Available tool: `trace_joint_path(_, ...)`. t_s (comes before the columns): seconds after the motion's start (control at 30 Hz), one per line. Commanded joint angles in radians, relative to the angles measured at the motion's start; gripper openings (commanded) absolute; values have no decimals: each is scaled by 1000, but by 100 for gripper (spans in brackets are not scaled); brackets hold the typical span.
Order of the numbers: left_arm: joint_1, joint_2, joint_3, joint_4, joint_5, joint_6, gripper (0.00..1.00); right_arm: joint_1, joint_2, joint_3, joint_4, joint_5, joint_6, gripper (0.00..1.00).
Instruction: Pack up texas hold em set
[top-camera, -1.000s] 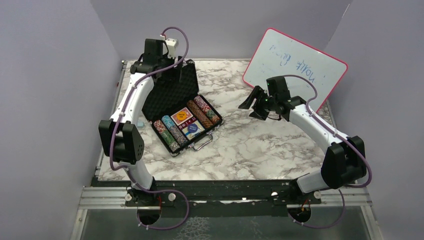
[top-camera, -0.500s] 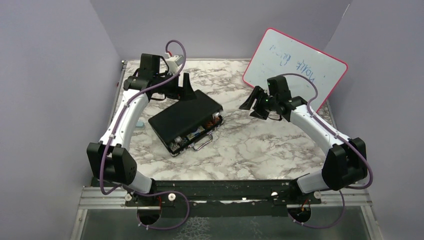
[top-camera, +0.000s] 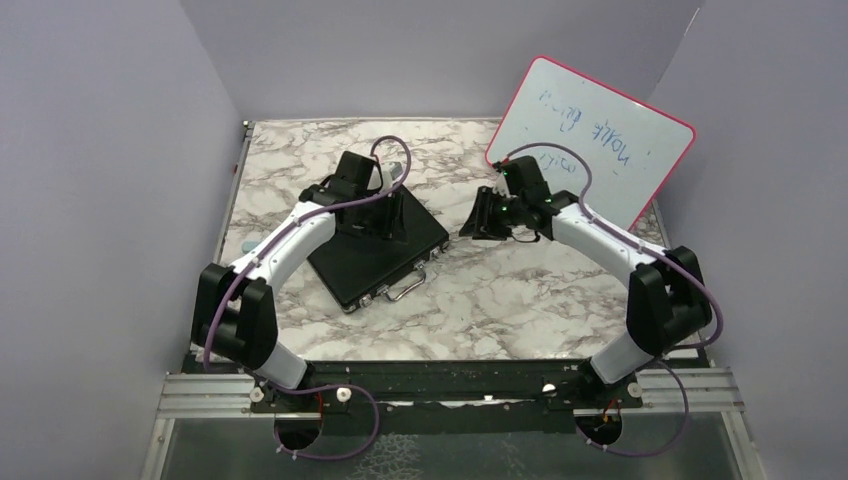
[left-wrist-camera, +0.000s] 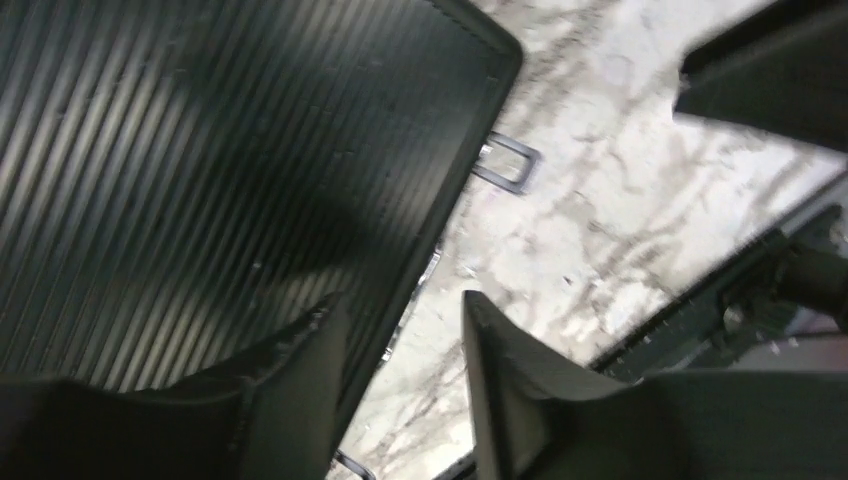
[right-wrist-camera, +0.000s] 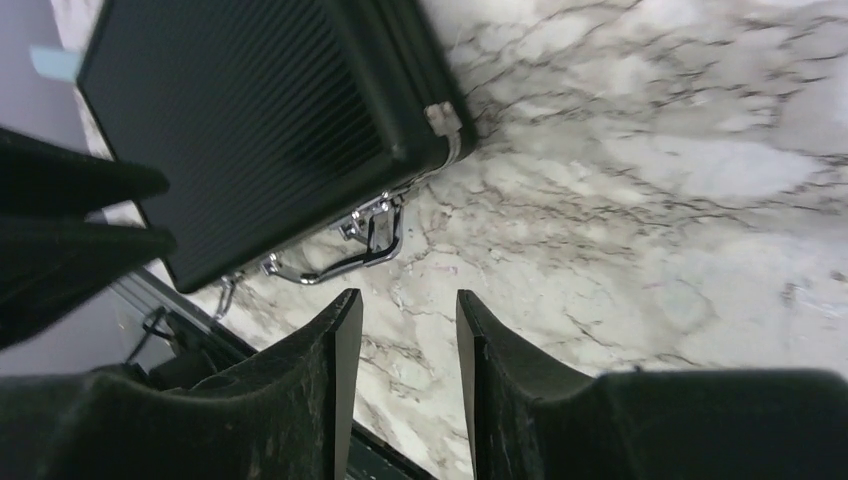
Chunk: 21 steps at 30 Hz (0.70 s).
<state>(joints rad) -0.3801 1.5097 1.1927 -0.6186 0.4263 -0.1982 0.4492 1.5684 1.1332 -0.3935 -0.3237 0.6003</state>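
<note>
— Pincer status, left arm?
— Left pincer (left-wrist-camera: 400, 300): released. The jaws stand apart with nothing between them. It hangs over the lid of the briefcase (top-camera: 360, 265), near the handle-side edge. Contact with the lid cannot be confirmed.
— Right arm?
— Right pincer (right-wrist-camera: 405, 297): released, jaws a little apart, empty. It hangs above bare surface (top-camera: 520, 290), near the briefcase's right corner and apart from it.
— Location of the set?
— The briefcase lies flat on the surface, left of centre, lid down and ribbed black shell upward. The silver handle (right-wrist-camera: 345, 262) faces the arm bases. No loose chip, deck, die or button shows outside it. The contents are hidden and are judged to be inside.
— Progress?
— Loading: judged done. Lid closure: done, as far as the overhead view shows. Latches beside the handle: too small to read, so treat them as unfastened until verified.
— Remaining work?
— Likely: press the lid fully home, then fasten both latches. The pink-framed whiteboard (top-camera: 600, 130) and the small light-blue object (right-wrist-camera: 55, 62) are not part of the set. Leave them.
</note>
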Motion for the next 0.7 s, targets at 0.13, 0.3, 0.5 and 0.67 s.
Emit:
trace_joint_path(0.13,-17,92,-56,86,-111,-58,35,134,134,60,83,-54,-98,32)
trace_joint_path(0.3,-31,126,-103,63,-142,-67,30,160,190,96,81,-10,-96,31)
trace_joint_path(0.5,-34,156,-129,29,-192,-63,23,164,223,104,23,56,-102,21)
trace_joint_path(0.67,-35,178,-125,25,-200,-60,20,166,239,98,19,61,-120,15)
